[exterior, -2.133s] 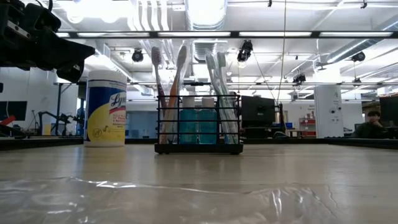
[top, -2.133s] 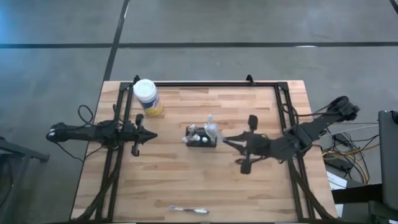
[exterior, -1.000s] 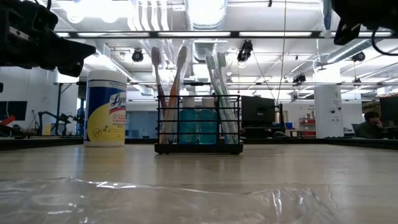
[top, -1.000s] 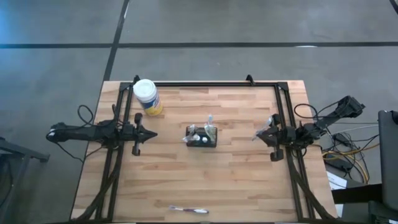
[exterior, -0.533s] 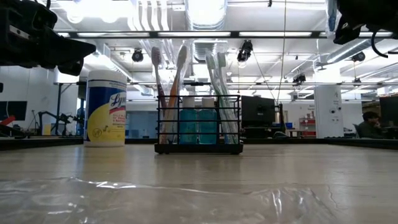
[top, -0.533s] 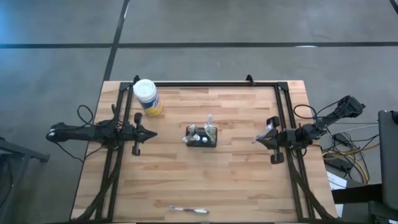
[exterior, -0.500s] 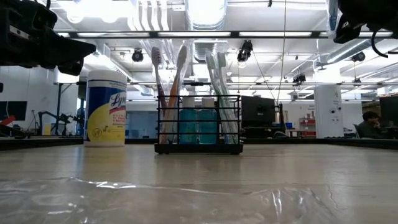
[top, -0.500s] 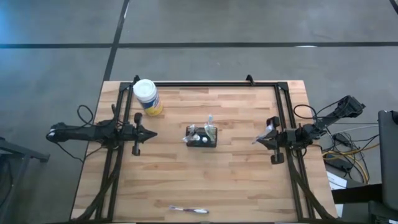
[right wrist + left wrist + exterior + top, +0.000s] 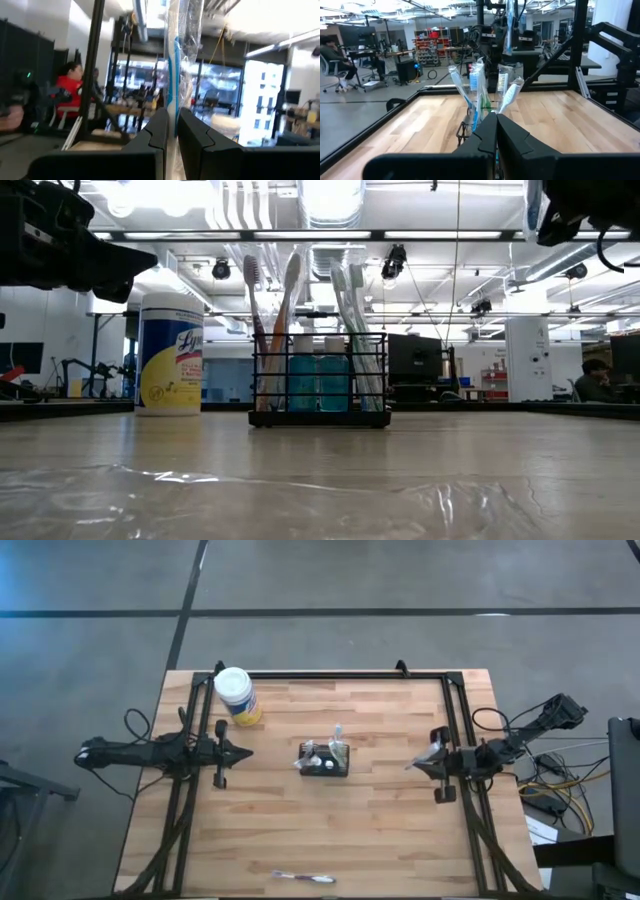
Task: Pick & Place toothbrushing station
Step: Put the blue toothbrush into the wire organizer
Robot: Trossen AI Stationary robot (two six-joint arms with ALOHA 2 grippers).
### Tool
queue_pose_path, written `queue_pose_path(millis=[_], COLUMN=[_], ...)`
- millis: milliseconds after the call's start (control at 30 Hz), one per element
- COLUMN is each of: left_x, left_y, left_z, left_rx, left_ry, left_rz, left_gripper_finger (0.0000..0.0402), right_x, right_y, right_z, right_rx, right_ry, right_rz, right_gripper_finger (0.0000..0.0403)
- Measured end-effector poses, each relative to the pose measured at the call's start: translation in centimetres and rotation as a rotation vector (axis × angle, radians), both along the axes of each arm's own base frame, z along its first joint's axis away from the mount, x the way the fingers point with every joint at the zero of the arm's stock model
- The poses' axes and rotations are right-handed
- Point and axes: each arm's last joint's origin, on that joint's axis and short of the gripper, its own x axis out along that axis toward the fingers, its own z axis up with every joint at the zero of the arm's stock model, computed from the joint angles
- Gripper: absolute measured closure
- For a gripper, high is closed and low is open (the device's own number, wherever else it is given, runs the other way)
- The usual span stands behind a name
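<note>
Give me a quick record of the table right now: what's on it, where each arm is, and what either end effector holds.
caddy: table center, toothbrushes upright in it
wipes tub: far left corner
loose toothbrush: near edge
left end effector: shut, empty, at left edge, pointing at caddy
right end effector: at right edge, shut on wrapped toothbrush

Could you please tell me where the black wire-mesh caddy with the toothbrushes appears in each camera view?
High view: caddy at table centre.
Low view: centre, right of the yellow tub.
Left wrist view: centre, beyond the shut left pincer.
Right wrist view: not in it.
Shared landmark: the yellow tub.
</note>
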Motion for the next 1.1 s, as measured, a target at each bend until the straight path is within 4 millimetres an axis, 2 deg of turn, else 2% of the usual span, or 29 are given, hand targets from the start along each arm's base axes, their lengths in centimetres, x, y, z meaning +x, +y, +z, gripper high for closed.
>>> queue_pose_path(millis=[133, 233, 433, 567, 667, 767, 900, 1100], left_x=[0.0, 0.0, 0.0, 0.0, 0.0, 0.0, 0.0, 0.0], left_y=[0.0, 0.0, 0.1, 0.1, 0.1, 0.1, 0.1, 0.1], left_z=[0.0, 0.0, 0.1, 0.2, 0.2, 0.2, 0.2, 0.1], left_rx=[-0.005, -0.006, -0.008, 0.001, 0.002, 0.002, 0.002, 0.003], left_ry=[0.0, 0.0, -0.014, -0.02, -0.021, -0.02, -0.021, -0.011], left_rz=[0.0, 0.011, 0.042, 0.044, 0.044, 0.044, 0.043, 0.041], left_gripper_finger=[0.039, 0.039, 0.039, 0.039, 0.039, 0.039, 0.039, 0.039], right_x=[-0.2, 0.3, 2.6, 4.3, 5.7, 7.6, 10.0, 12.4], right_y=[-0.4, -0.5, -0.5, -0.6, -1.4, -2.7, -4.9, -6.9], right_z=[1.3, 3.4, 8.4, 10.9, 12.1, 12.2, 11.3, 7.9], right_rx=[-0.005, -0.047, -0.132, -0.208, -0.223, -0.209, -0.158, -0.126], right_ry=[-0.099, -0.106, 0.005, -0.026, -0.003, 0.049, 0.095, 0.1], right_rz=[-0.047, -0.081, -0.129, -0.11, -0.141, -0.1, -0.037, -0.054], right_gripper_finger=[0.0383, 0.0383, 0.0383, 0.0383, 0.0383, 0.0383, 0.0383, 0.0383])
